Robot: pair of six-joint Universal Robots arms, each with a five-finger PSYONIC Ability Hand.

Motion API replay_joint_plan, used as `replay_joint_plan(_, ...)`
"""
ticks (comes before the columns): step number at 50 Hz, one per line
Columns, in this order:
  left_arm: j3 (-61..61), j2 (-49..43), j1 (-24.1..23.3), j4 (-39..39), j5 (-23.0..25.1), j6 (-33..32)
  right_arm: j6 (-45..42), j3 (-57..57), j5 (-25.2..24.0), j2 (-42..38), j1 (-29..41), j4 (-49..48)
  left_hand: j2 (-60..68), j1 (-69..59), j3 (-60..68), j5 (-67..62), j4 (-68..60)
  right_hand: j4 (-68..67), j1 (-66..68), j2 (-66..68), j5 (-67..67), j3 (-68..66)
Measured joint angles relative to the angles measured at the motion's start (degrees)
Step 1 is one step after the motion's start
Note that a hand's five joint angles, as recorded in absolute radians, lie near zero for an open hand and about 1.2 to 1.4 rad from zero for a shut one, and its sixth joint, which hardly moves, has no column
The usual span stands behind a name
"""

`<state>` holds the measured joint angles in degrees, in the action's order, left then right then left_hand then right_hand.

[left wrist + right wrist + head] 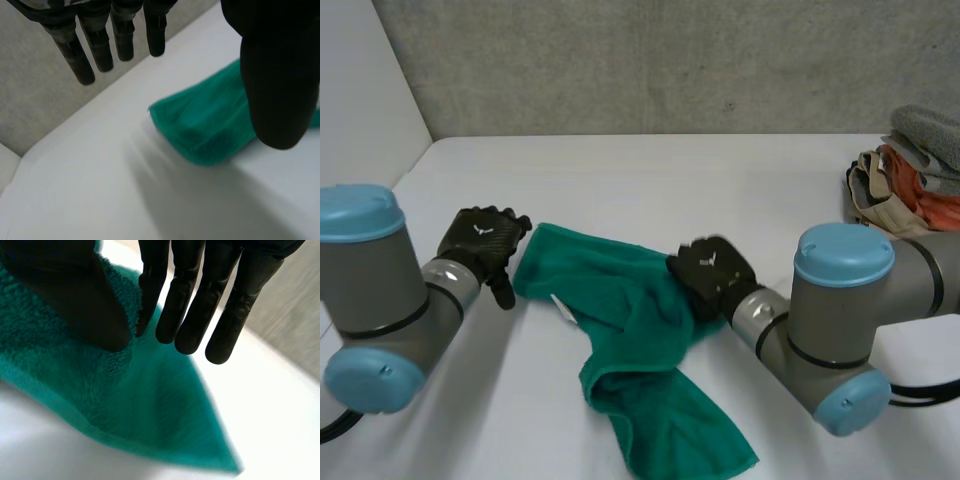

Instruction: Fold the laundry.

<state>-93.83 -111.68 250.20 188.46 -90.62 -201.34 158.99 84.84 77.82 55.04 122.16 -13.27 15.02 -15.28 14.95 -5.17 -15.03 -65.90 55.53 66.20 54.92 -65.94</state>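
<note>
Towel (630, 330), green and crumpled, lies mid-table (620, 170) between your hands. Your right hand (712, 272) pinches its right edge, thumb against fingers. Your left hand (480, 240) hovers just beside the left corner, fingers straight, holding nothing. Clothes pile (910, 170) sits far right.

A robotics lab is suggested by the bare grey concrete wall (650, 60), plain white table (670, 180) and 2 blue-capped robot arms (840, 320).

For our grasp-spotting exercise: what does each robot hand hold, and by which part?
The right hand pinches the green towel by its edge, between thumb and finger; the left hand, fingers straight, holds nothing.
</note>
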Motion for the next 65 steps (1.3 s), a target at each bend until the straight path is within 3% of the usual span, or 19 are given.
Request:
replay_joint_plan(9, -9.37, 13.22, -4.19, -3.90, 0.28, 10.76, -2.82, -5.49, 5.95, 2.50, 0.06, -3.85, 9.90, -9.71, 10.01, -10.04, -10.08, -2.06, 0.42, 0.73, 1.42, -2.03)
replay_joint_plan(22, -11.76, 14.42, -10.05, -20.37, 4.91, 22.61, -8.97, -7.87, 7.51, 3.09, -0.44, -3.68, 9.96, -9.65, 10.15, -10.15, -10.04, -2.07, 0.42, 0.73, 1.41, -2.06)
replay_joint_plan(30, -10.28, 10.68, -11.43, -16.37, 5.74, 24.55, -8.84, -7.25, 7.49, 2.88, -0.50, -3.41, 10.31, -10.09, 10.50, -10.38, -10.41, -2.07, 0.42, 0.73, 1.42, -2.06)
replay_joint_plan(40, -4.72, 2.30, -17.01, -11.36, 5.29, 26.47, -8.39, -5.25, 7.47, 3.26, -0.67, -3.26, 12.74, -12.61, 12.99, -12.96, -13.08, -2.08, 0.42, 0.73, 1.42, -2.06)
replay_joint_plan(44, -2.17, -1.44, -19.12, -11.33, 5.19, 27.53, -8.34, -4.86, 7.47, 3.32, -0.69, -3.19, 22.05, -22.09, 21.32, -21.14, -21.30, -2.08, 0.42, 0.74, 1.42, -2.06)
replay_joint_plan(45, -0.89, -3.04, -19.90, -11.27, 4.90, 28.02, -8.31, -4.86, 7.51, 3.33, -0.70, -3.11, 39.89, -40.66, 38.92, -38.57, -39.10, -2.08, 0.42, 0.73, 1.42, -2.06)
replay_joint_plan(46, -0.14, -3.89, -20.29, -11.26, 4.60, 28.28, -8.30, -4.87, 7.53, 3.32, -0.72, -3.08, 39.89, -40.66, 38.92, -38.57, -39.10, -2.08, 0.42, 0.73, 1.42, -2.06)
replay_joint_plan(47, 0.24, -4.28, -20.48, -11.26, 4.37, 28.40, -8.27, -4.89, 7.54, 3.32, -0.75, -3.02, 48.37, -47.50, 47.70, -47.18, -48.08, -2.08, 0.42, 0.73, 1.42, -2.06)
replay_joint_plan(50, 1.79, -5.14, -20.86, -11.07, 2.61, 28.48, -8.13, -4.91, 7.48, 3.33, -1.00, -2.70, 52.55, -47.59, 52.27, -50.10, -52.86, 4.01, -3.74, -4.54, -3.20, 4.02)
replay_joint_plan(52, 3.55, -4.48, -20.64, -10.74, -0.32, 28.16, -7.72, -4.99, 7.24, 3.33, -1.64, -1.61, 53.00, -47.59, 52.74, -50.14, -53.29, 20.91, -20.60, -23.00, -19.54, 22.14)
replay_joint_plan(53, 4.03, -4.07, -20.40, -10.67, -1.14, 27.98, -7.45, -5.10, 7.07, 3.33, -2.06, -0.79, 53.14, -47.59, 52.91, -50.14, -53.36, 36.73, -33.28, -37.79, -35.80, 36.83)
replay_joint_plan(54, 4.46, -3.64, -20.12, -10.60, -1.81, 27.78, -7.16, -5.23, 6.90, 3.32, -2.53, 0.15, 53.16, -47.58, 52.92, -50.14, -53.36, 41.65, -36.34, -43.04, -40.98, 41.73)
replay_joint_plan(58, 6.05, -1.22, -17.55, -10.61, -3.78, 25.79, -5.26, -6.48, 5.64, 3.50, -5.39, 6.12, 53.18, -47.59, 52.93, -50.14, -53.36, 49.76, -41.39, -49.59, -49.17, 49.82)
replay_joint_plan(65, 6.53, 0.54, -13.81, -10.88, -2.86, 19.45, 2.09, -8.93, 0.86, 5.38, -12.17, 18.55, 53.18, -47.59, 52.93, -50.14, -53.36, 52.58, -44.29, -53.38, -51.07, 53.80)
